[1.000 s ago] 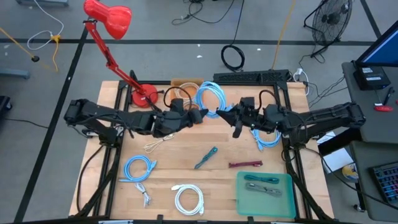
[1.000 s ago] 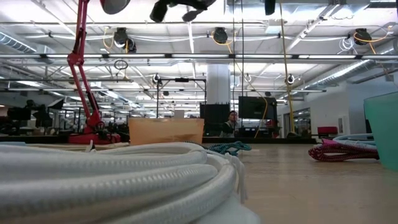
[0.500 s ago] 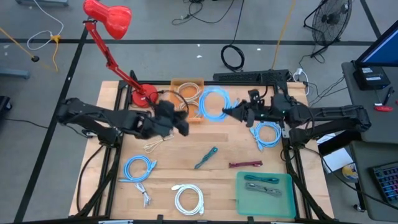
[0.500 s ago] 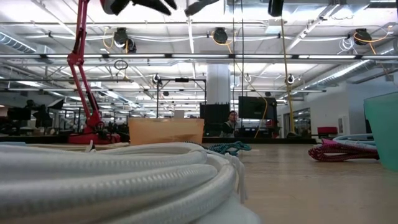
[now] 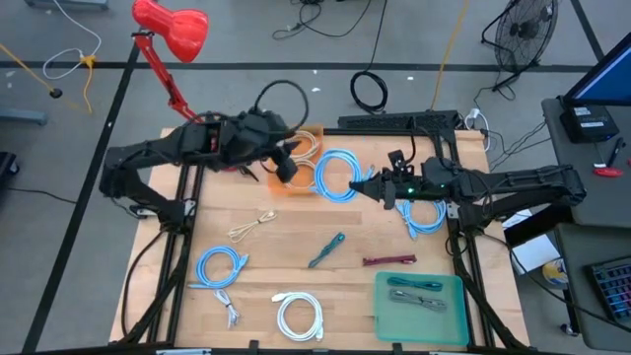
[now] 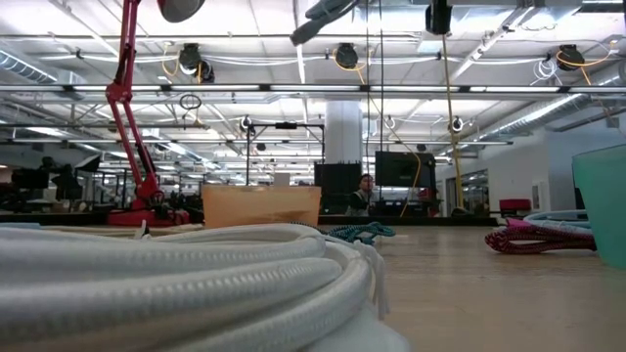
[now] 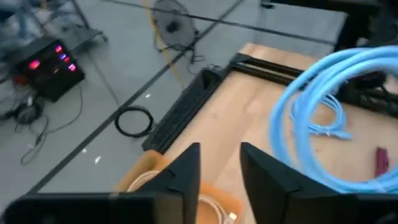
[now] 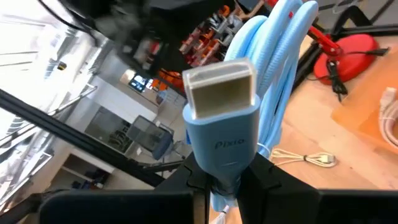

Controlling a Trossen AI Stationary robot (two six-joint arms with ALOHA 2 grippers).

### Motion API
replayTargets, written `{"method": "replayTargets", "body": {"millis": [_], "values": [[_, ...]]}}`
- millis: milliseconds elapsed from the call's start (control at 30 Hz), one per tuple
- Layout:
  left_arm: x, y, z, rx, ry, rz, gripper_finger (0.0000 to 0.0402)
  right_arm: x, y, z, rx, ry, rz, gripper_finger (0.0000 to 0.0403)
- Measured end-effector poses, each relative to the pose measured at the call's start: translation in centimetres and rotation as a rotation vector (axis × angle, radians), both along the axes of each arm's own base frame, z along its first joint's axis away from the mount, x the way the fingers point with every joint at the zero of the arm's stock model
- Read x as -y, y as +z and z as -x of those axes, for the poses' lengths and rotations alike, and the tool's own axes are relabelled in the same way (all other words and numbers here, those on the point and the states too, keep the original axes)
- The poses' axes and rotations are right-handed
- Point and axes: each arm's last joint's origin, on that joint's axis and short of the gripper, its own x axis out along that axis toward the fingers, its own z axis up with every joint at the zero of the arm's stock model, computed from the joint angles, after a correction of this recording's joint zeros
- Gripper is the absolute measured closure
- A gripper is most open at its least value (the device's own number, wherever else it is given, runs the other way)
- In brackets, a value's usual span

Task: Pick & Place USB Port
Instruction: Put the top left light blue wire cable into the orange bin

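1. I am lifting my left gripper (image 5: 286, 166) away from the middle of the table; a second ago it was meeting my right one near the centre, and now it is hanging over the orange box (image 5: 299, 170) at about 11 o'clock from the table's centre.

2. In the left wrist view my left fingers (image 7: 186, 171) are standing apart with nothing between them, and the box with its pale cable is lying just below them. I judge that the hand-over is done and this arm is pulling clear.

3. My right gripper (image 5: 380, 187) is clamping the connector (image 8: 222, 134) of the light blue cable (image 5: 338, 176), the task's thing. The plug is standing up between my closed right fingers, and the coil is dangling from it, out toward 12 o'clock from the centre, right beside the box.

4. The coil has shifted slightly with my right arm since half a second ago, and that arm alone is carrying it now.

5. The green tray (image 5: 419, 308) at 5 o'clock is already holding a dark cable; I suspect that is where this one is going, though I cannot be sure.
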Motion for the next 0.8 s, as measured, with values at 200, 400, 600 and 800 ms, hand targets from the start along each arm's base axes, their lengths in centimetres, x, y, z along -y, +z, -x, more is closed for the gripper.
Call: {"method": "replayTargets", "body": {"millis": [200, 400, 600, 800], "values": [[0.9, -1.8, -3.8, -0.194, -0.178, -0.046, 0.0193, -0.3, -0.5, -0.8, -0.008, 0.010, -0.030, 0.0372], [3.2, -2.6, -7.0, -0.314, -0.206, -0.248, 0.0168, 0.0, -1.1, -1.4, -0.030, -0.024, -0.045, 0.0372], [3.1, -4.4, -8.2, -0.436, -0.195, -0.302, 0.0167, 0.0, -0.9, -1.6, -0.003, -0.029, -0.047, 0.0372], [1.4, -5.0, -8.5, -0.466, -0.108, -0.297, 0.0167, 0.1, -1.1, -1.9, 0.000, -0.051, -0.046, 0.0372]]}}
